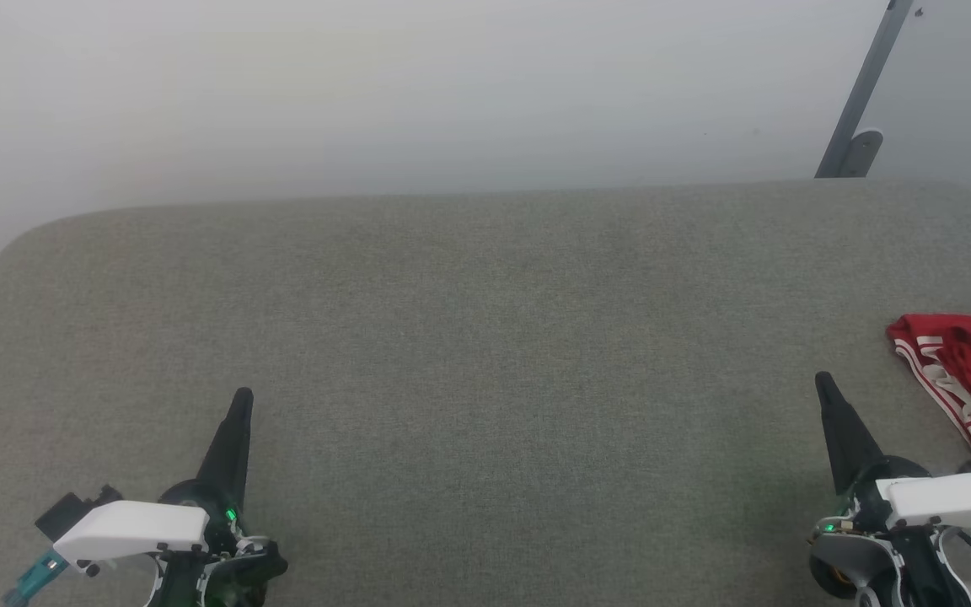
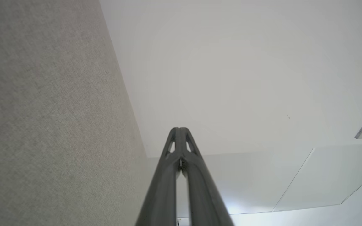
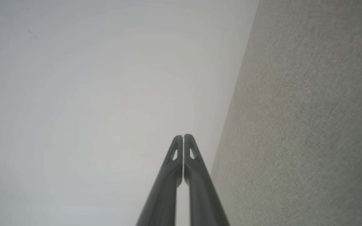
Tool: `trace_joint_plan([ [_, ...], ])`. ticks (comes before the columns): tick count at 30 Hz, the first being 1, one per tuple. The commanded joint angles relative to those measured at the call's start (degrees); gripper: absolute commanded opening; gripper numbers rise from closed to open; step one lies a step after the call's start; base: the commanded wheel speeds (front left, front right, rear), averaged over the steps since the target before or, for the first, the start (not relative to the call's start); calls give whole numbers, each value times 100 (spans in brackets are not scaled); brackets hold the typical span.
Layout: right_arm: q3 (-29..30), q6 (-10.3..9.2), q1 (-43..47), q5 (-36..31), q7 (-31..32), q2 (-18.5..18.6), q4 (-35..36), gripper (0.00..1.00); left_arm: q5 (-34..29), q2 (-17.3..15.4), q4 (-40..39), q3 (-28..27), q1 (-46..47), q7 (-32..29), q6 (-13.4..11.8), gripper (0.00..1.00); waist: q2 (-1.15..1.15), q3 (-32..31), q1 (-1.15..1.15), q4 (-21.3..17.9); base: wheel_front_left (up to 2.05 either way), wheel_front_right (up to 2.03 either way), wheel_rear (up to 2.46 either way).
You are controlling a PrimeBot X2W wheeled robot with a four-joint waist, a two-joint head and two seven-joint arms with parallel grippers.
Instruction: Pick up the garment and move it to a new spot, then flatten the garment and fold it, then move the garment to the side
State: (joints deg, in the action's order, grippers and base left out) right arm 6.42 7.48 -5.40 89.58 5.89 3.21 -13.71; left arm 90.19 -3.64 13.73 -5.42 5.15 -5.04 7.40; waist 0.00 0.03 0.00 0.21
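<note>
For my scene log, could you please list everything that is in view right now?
padded surface: one, grey-green fabric, rounded far corners, spans the head view.
garment: one, bright red with red-and-white striped trim, bunched at the surface's right edge, cut off by the edge of the head view.
metal bar: one, grey, slanted, beyond the surface's far right corner.
wrist housings: two, white, lower left and lower right.
left fingers: two, dark, pressed together, holding nothing, lower left over the surface.
right fingers: two, dark, pressed together, holding nothing, lower right, just left of the garment and not touching it.
</note>
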Motion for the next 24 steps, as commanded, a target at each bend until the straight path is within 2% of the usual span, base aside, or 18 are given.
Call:
trace_joint_plan([
  [1, 14, 2, -93, 118, 43, -34, -22, 0, 134, 0, 10, -21, 105, -50, 15, 0, 0, 3, 0, -4, 0, 0, 0],
  [7, 19, 2, -112, 320, 84, -50, -47, 0, 318, 19, 40, -39, 137, -110, 16, 0, 0, 14, 0, -20, 0, 0, 0],
  [24, 16, 2, -105, 293, 79, -48, -43, 0, 276, 32, 37, -59, 138, -122, 16, 0, 0, 15, 0, -21, 0, 0, 0],
])
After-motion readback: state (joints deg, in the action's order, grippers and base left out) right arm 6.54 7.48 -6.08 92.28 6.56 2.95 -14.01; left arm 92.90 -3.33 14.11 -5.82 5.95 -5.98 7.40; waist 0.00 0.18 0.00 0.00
